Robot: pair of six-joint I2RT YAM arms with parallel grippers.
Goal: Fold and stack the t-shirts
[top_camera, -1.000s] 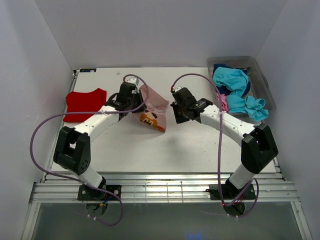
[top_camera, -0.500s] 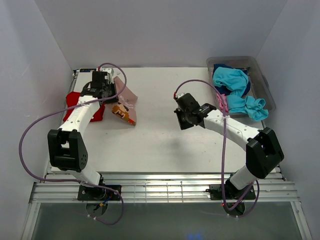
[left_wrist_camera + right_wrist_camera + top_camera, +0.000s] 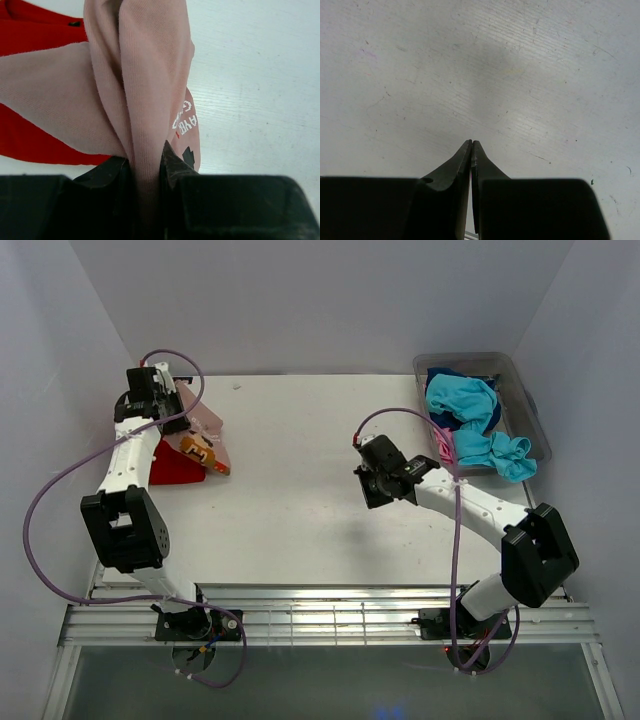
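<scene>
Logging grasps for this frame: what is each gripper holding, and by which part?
Left gripper pinches a bunched fold of the dusty-pink t-shirt; right gripper is shut, holding nothing.

There is a dusty-pink tee (image 3: 150, 75) with white lettering and orange print, a red tee (image 3: 171, 470), a turquoise tee (image 3: 462, 400).

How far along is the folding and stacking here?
Done: a red cloth t-shirt lies at far left. In hand: the left end effector is shut on the dusty-pink printed t-shirt, over the red one. Left: turquoise, navy and bright-pink t-shirts in the clear grey plastic bin.
</scene>
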